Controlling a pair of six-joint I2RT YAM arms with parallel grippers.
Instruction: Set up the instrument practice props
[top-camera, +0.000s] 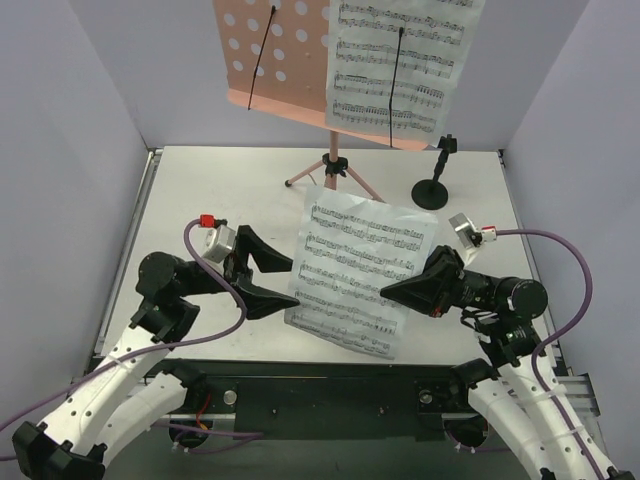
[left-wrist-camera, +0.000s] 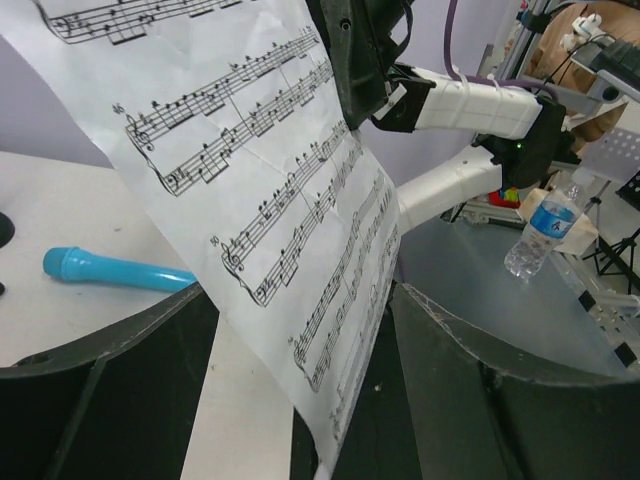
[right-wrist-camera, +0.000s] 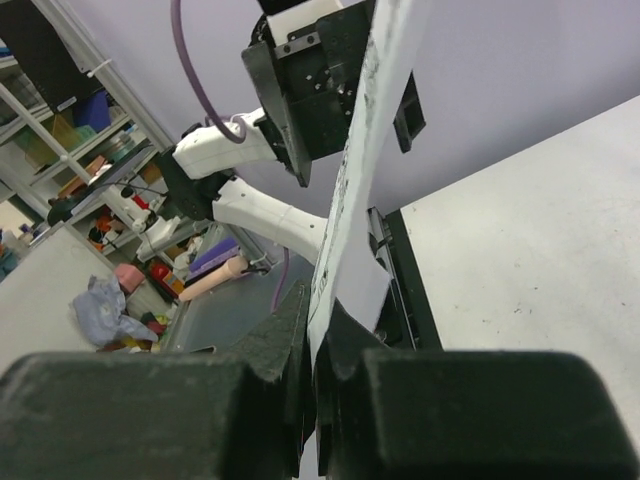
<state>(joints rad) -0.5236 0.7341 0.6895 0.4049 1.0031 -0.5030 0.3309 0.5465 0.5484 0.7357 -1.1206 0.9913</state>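
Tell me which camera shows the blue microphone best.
The left wrist view: the blue microphone lies on the table, its right end hidden behind the held sheet-music page. The top external and right wrist views show none of it.

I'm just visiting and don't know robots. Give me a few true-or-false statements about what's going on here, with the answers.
1. The far sheet rests on the pink stand. True.
2. The right tool pinches the near sheet. True.
3. The left tool is clamped shut on the near sheet. False: its fingers stand wide apart, with the sheet's edge between them.
4. The blue mic sits in the mic stand. False: it lies on the table, and the stand's clip is empty.
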